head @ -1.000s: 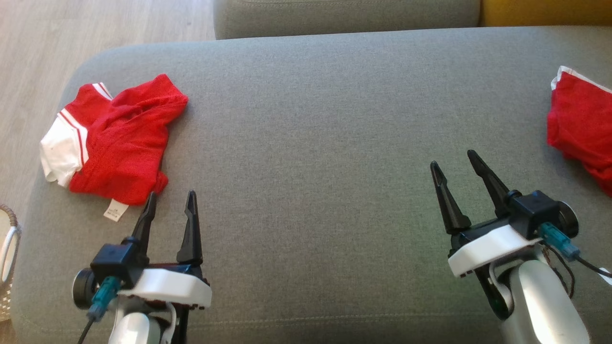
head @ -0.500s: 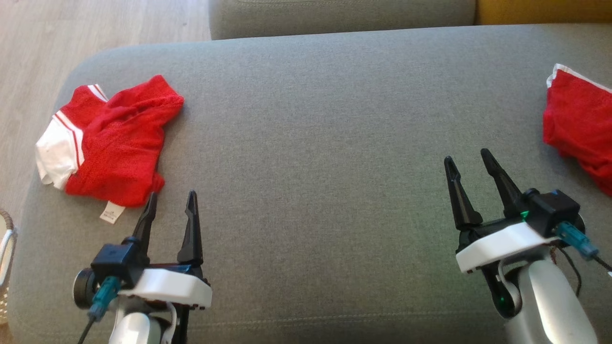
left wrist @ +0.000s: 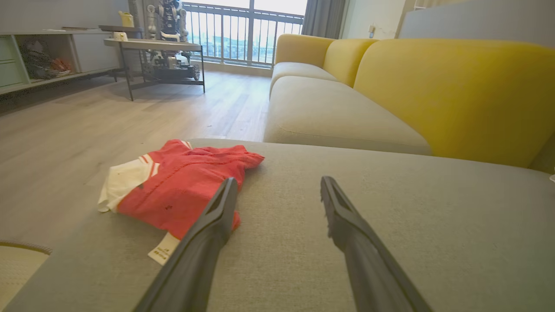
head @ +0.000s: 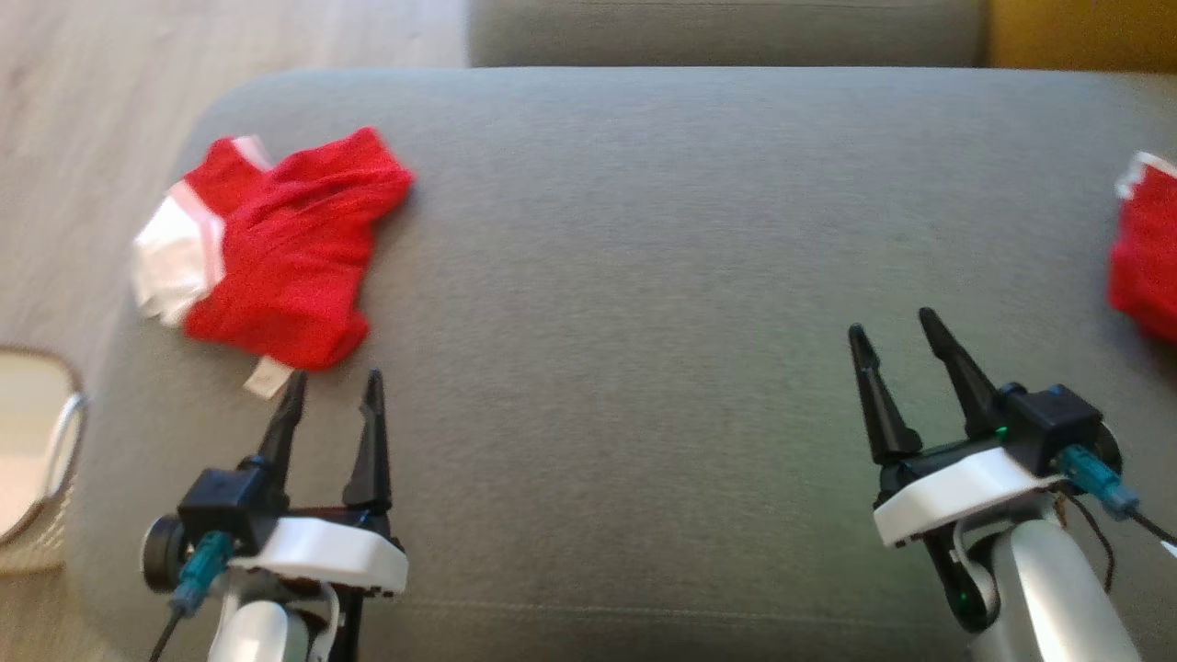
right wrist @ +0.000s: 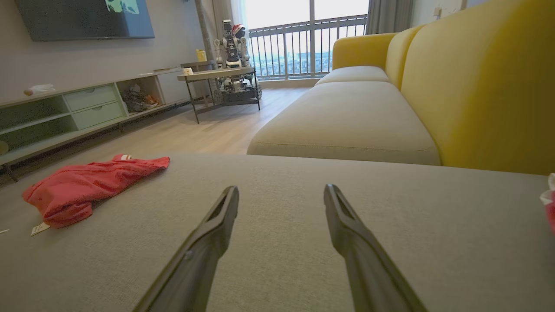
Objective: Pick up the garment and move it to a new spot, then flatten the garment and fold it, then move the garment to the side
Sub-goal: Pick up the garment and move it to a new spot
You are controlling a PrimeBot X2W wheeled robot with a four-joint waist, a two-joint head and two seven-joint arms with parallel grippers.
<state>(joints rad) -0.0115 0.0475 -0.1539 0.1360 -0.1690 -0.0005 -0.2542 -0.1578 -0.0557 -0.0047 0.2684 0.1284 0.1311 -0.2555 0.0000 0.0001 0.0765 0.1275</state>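
Observation:
A crumpled red garment (head: 294,248) with a white striped band and a white label lies at the left end of the grey seat cushion (head: 644,230). My left gripper (head: 335,379) stands open just short of its near edge, nothing between its fingers. In the left wrist view the left gripper (left wrist: 278,180) points past the garment (left wrist: 182,190), with the left finger overlapping the cloth's near corner. My right gripper (head: 891,324) hovers open over bare cushion at the right. The right wrist view shows the right gripper (right wrist: 281,187) open and the garment (right wrist: 78,186) far to the left.
A second red cloth (head: 1145,257) lies at the cushion's right edge, also at the right wrist view's margin (right wrist: 550,203). A pale woven basket (head: 28,432) stands on the wooden floor to the left. Behind are another grey seat (left wrist: 329,112) and a yellow backrest (left wrist: 455,91).
The head camera has turned left, so the whole picture slid right and more of the basket shows. The right gripper edged slightly rightward. Both grippers stayed open; the garments lie where they were.

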